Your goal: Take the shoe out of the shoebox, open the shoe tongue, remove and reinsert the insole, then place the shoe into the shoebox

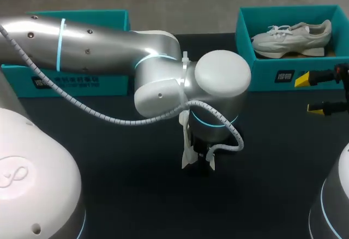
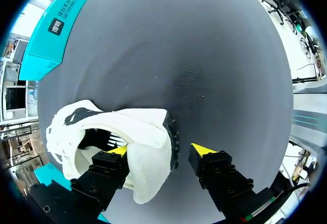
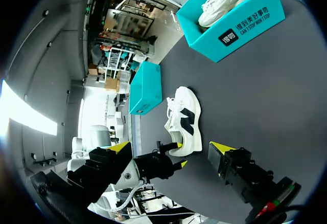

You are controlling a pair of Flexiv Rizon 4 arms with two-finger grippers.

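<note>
Dark table (image 1: 109, 168) — left gripper (image 2: 160, 151) seemingly straddles shoe (image 2: 138, 129).

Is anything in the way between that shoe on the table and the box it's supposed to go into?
Nothing visible lies on the table between the shoe and the shoebox. Inside the box, though, another shoe already lies, taking up part of its floor.

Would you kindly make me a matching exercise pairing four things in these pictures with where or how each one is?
Things:
1 shoe with black mark
2 pale shoe
3 left gripper
4 right gripper

States:
A open, apart from both shoes
B in the shoebox
C on the table
D one finger inside a shoe's opening

Pairs: 1-C; 2-B; 3-D; 4-A.
</note>
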